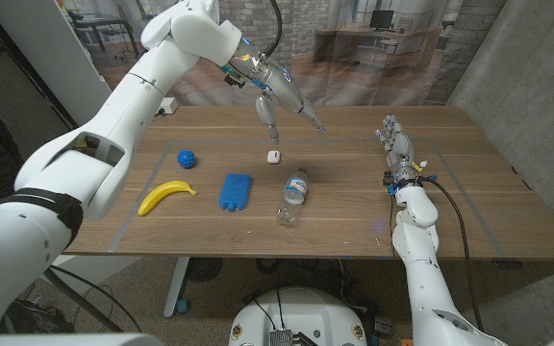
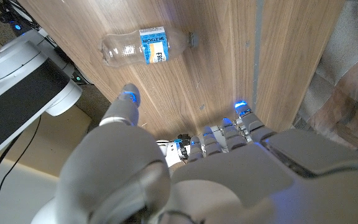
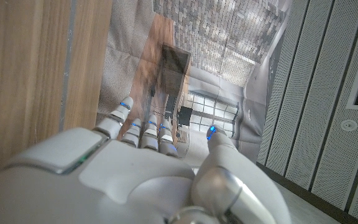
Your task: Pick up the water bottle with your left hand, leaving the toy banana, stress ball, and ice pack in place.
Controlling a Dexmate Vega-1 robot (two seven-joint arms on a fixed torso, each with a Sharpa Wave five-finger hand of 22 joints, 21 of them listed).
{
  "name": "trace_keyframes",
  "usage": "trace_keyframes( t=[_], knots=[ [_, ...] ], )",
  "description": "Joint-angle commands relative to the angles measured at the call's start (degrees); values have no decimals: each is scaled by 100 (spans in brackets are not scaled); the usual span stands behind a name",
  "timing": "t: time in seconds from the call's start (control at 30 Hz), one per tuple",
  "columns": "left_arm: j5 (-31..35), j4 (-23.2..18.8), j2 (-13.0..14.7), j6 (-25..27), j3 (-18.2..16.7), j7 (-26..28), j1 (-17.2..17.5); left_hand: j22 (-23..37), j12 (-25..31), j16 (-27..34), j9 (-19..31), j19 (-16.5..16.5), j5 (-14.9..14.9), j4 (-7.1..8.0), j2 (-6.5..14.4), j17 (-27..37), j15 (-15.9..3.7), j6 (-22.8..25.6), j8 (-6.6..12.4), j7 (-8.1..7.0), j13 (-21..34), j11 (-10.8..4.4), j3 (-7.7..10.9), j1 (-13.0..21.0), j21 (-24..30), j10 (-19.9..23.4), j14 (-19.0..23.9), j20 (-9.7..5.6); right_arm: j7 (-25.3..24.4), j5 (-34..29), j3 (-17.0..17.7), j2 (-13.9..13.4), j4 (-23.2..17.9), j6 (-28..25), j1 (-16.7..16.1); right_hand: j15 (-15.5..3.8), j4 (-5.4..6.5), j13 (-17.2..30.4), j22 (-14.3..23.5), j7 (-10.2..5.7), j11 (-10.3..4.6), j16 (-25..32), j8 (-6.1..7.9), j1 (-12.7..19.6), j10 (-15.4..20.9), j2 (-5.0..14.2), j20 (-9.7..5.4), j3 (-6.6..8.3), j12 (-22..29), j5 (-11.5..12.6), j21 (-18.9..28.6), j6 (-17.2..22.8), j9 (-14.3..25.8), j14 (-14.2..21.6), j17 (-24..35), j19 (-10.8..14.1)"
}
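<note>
Water bottle (image 1: 297, 186) down on its side near the middle of the wooden table (image 1: 354, 231), cap end toward the far edge, clear body and blue label plain to see from the left wrist camera (image 2: 145, 45). Untouched, nothing gripping it. Left hand (image 1: 279, 104) up in the air over the far half of the table, above and beyond the bottle, fingers spread and pointing down, nothing held. Same hand seen from its own wrist (image 2: 185, 155), fingertips (image 2: 130, 96) parted and lit blue, bottle well apart from them. Small white block (image 1: 273, 156) on the wood just beneath that hand, between hand and bottle. Ice pack (image 1: 235, 190), blue, lying just left of the bottle. Toy banana (image 1: 164, 196) further left again, yellow, curved. Stress ball (image 1: 187, 159), blue, sat behind the banana, toward the far side. All three apart from the bottle and from each other. Right hand (image 1: 397, 147) parked at the right side of the table, fingers straight and reaching away from the robot, empty; from its wrist (image 3: 148, 162), fingers extended side by side, nothing in them.
</note>
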Motion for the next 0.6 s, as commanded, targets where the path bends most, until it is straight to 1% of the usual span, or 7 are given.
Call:
trace_keyframes(
  t=[0.03, 0.07, 0.1, 0.13, 0.23, 0.3, 0.6],
  knots=[
    [-70, 314, -127, -342, 219, -162, -124, 15, -12, -21, 19, -88, 61, -6, 8, 33, -51, -30, 37, -137, 27, -103, -49, 193, -70, -49, -91, 8, -92, -57, -25, 39, -133, -61, -80, 31, 2, 21, 22, 4, -6, 49, 25, -55, 37, 1, -7, -8, 23, 9, 42, 30, 28, 26, 19, 42],
    [-65, 345, -143, -382, 222, -151, -128, 16, -16, -22, 22, -137, 71, -2, 14, 33, -58, -44, 48, -168, 28, -124, -61, 259, -105, -66, -114, 100, -99, -62, -27, 41, -139, -69, -85, 31, 3, 21, 22, 6, -6, 49, 25, -57, 35, 0, -7, -8, 22, 9, 42, 32, 28, 26, 19, 43],
    [-78, 374, -152, -387, 249, -162, -146, 17, -35, -22, 26, -156, 79, 2, 14, 33, -54, -76, 53, -195, 30, -141, -79, 330, -130, -128, -136, 151, -106, -70, -30, 42, -147, -79, -90, 31, 4, 21, 22, 8, -7, 49, 25, -59, 37, 0, -7, -9, 22, 9, 42, 32, 28, 26, 19, 43],
    [-70, 393, -145, -389, 305, -162, -180, 18, -34, -24, 30, -170, 84, 5, 12, 33, -83, -117, 51, -238, 31, -163, -94, 377, -148, -135, -155, 158, -109, -75, -32, 42, -155, -89, -96, 34, 5, 21, 22, 9, -8, 48, 25, -62, 37, -1, -7, -10, 22, 9, 42, 33, 28, 25, 20, 42],
    [-38, 459, -160, -443, 385, -162, -227, 21, -55, -31, 41, -214, 94, 13, 19, 33, -81, -135, 81, -309, 34, -208, -125, 481, -194, -211, -214, 205, -132, -92, -36, 50, -185, -108, -115, 32, 8, 21, 22, 9, -7, 48, 24, -69, 38, -2, -6, -13, 22, 9, 41, 33, 28, 24, 20, 43],
    [-2, 503, -171, -503, 444, -162, -264, 23, -73, -40, 49, -217, 102, 18, 43, 34, -116, -138, 107, -376, 36, -279, -136, 567, -218, -279, -278, 170, -142, -98, -36, 52, -200, -113, -125, 34, 10, 21, 22, 9, -7, 47, 27, -75, 36, -3, -8, -15, 20, 10, 41, 42, 28, 22, 20, 42],
    [196, 639, -308, -942, 404, -60, -238, 26, -86, -44, 61, -260, 97, 25, 117, 34, -109, -336, 84, -389, 44, -266, -134, 744, -278, -375, -382, 142, -193, -121, -22, 62, -285, -145, -178, 28, 16, 21, 22, 9, -5, 47, 30, -91, 39, -7, -7, -21, 19, 11, 40, 58, 28, 26, 20, 42]
  ],
)
